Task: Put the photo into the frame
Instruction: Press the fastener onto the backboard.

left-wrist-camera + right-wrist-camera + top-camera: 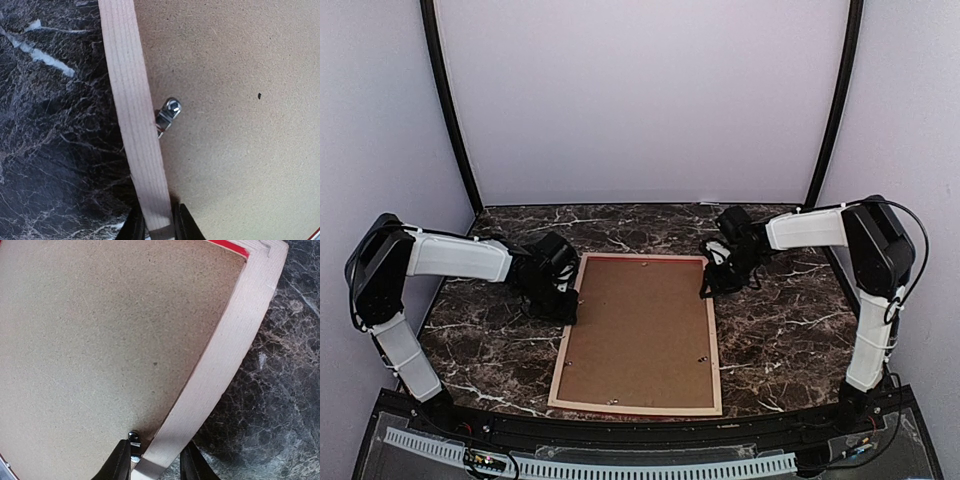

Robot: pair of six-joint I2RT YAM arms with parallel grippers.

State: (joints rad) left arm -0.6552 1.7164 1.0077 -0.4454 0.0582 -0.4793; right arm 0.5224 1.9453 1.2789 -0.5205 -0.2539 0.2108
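Wood frame (714,350) face-down, lengthwise near-to-far; left tool (157,223) tight on it, right tool (157,461) wide.

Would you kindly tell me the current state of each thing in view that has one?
frame: lying flat, back up.
backing board: seated inside the frame.
metal clip: bridging rail and board.
left end effector: shut on the frame's left rail.
right end effector: straddling the right rail; closure unclear.
photo: not in view.

Frame (635,407) face-down, pale back up
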